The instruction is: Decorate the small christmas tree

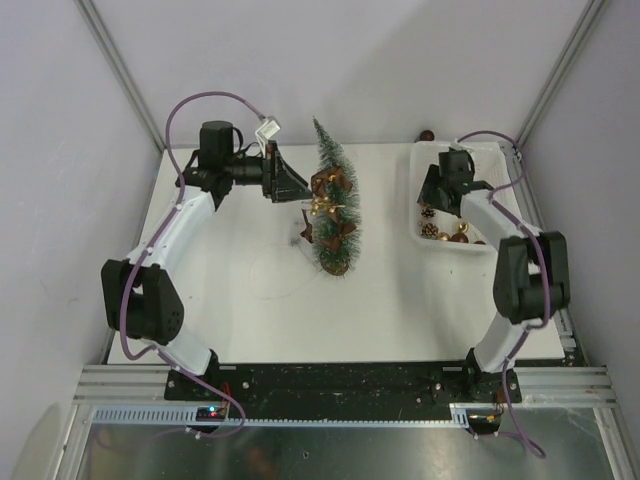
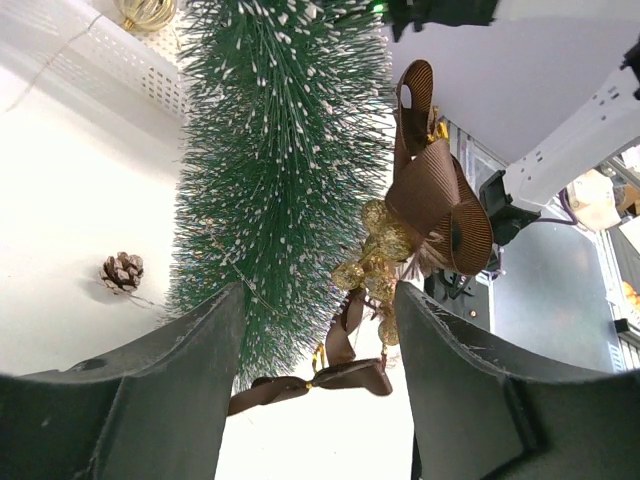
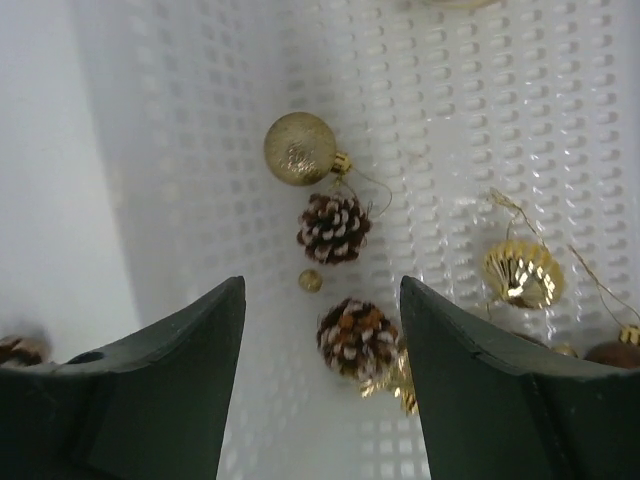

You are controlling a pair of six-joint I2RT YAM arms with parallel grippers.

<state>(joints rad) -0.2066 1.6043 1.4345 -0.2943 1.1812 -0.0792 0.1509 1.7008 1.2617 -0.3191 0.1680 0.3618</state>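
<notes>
left gripper (image 1: 298, 188) hovers with its jaws spread wide and nothing between them, just beside the small christmas tree (image 1: 343, 208), which stands on the white table (image 1: 230, 310) between the two arms. in the top view the tree's long axis runs from its foot, nearer the arm bases, to a tip seen against the back wall. the left wrist view looks down its frosted bristles to the table, so it appears to stand upright. the tree lies immediately right of the left gripper's fingers and shows through the gap between them in the wrist view; whether any bristle brushes a finger cannot be told. brown ribbon bows (image 2: 430, 190) and a gold beaded sprig (image 2: 380, 250) already hang on the side facing the arm bases. farther right, well apart from the tree, the right gripper (image 3: 322, 290) hangs over the white mesh basket (image 3: 500, 120), jaws likewise wide and holding nothing. two frosted pine cones (image 3: 333, 227), a gold glitter ball (image 3: 300, 148) and a gold shell (image 3: 523, 273) lie below it. the left arm is much the nearer to the tree, while the right is the one over the ornaments. the coming move likely turns on that gap: anything lifted from the basket must travel left across the table to a vertical target and meet its right-hand flank.
</notes>
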